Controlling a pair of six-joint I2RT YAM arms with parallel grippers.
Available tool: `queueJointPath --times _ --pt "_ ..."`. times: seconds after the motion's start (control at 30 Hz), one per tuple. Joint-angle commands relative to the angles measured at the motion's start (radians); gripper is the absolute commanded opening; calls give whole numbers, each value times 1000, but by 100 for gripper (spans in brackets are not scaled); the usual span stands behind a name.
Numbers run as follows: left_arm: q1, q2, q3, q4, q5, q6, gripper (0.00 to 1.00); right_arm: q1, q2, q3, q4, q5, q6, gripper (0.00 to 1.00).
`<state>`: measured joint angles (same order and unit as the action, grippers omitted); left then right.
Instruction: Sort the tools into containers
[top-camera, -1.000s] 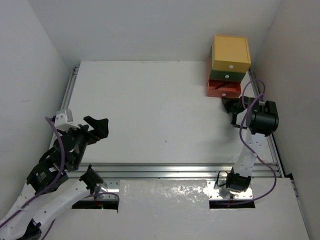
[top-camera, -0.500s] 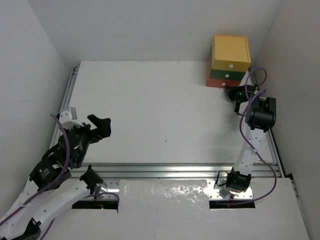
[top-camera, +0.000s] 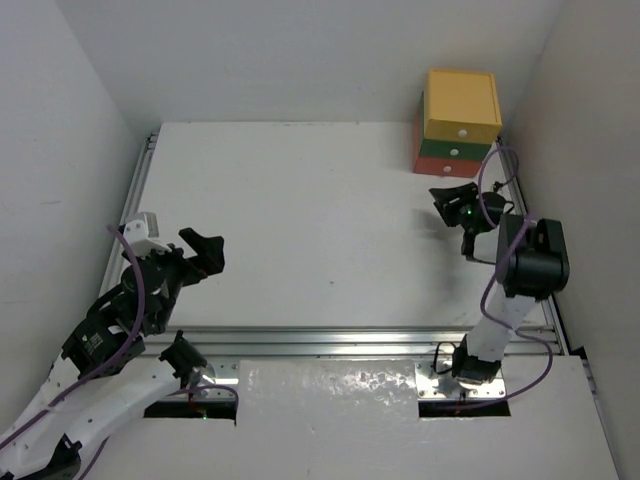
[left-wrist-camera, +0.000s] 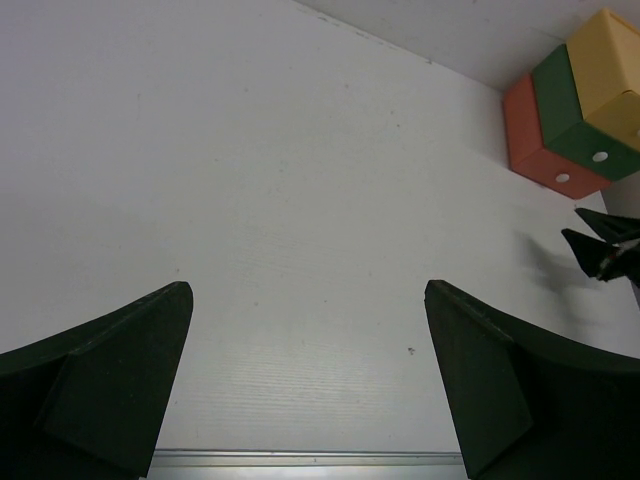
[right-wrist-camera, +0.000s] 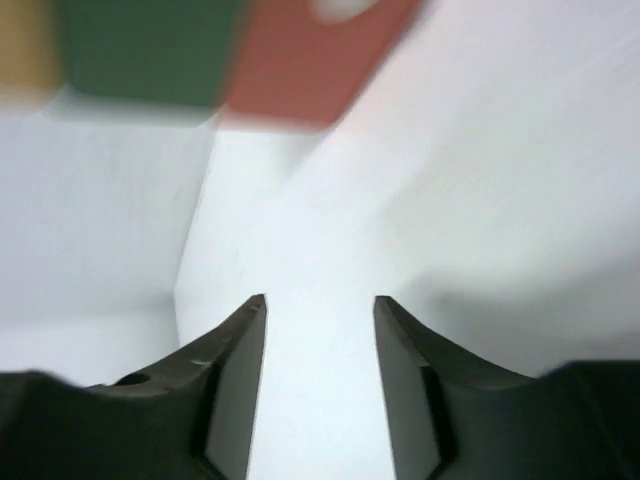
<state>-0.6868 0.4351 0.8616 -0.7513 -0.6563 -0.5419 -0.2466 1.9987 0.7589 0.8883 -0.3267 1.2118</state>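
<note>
Found left jaws wide and empty over the near bench (top-camera: 300, 250). Farther right, saw right jaws part-open, empty, near the shut drawers: orange-red (top-camera: 432, 166), green (top-camera: 435, 150), yellow (top-camera: 462, 100). Spotted no tools. Judged drawers light, rigid, best pulled by white knobs (left-wrist-camera: 600, 156).

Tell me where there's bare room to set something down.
The middle of the table is bare, from the left hand across to the right hand. Crowded only at the far right corner: the stacked drawers, with the right hand just in front.
</note>
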Motion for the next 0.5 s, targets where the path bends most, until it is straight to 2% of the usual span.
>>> queueJointPath --times 0.0,0.07,0.1,0.13,0.17,0.23,0.27,0.33,0.37,0.4,0.47 --pt "7 19 5 33 0 14 100 35 -310 -205 95 -14 -127 53" --pt "9 25 7 27 -12 5 100 56 -452 -307 10 -11 -199 61" --pt "10 28 10 20 -19 2 100 72 -525 -320 -132 1 -300 62" --pt "13 30 13 17 -26 -9 100 93 -670 -323 -237 27 -355 64" --pt "15 31 13 10 -41 -15 100 149 -739 -302 -437 58 -476 67" --pt "21 34 19 -5 -57 -32 100 214 -858 -267 -620 159 -585 69" --pt "32 34 20 -11 -66 -38 100 278 -959 -238 -769 216 -663 72" --pt "56 33 24 -16 -75 -44 100 360 -1111 -218 -947 294 -739 77" --pt "62 33 24 -13 -78 -43 100 377 -1164 -217 -997 323 -750 95" --pt "70 33 22 -13 -83 -43 100 392 -1214 -217 -1035 348 -762 99" --pt "82 39 22 -10 -98 -38 100 408 -1338 -202 -1179 377 -805 99"
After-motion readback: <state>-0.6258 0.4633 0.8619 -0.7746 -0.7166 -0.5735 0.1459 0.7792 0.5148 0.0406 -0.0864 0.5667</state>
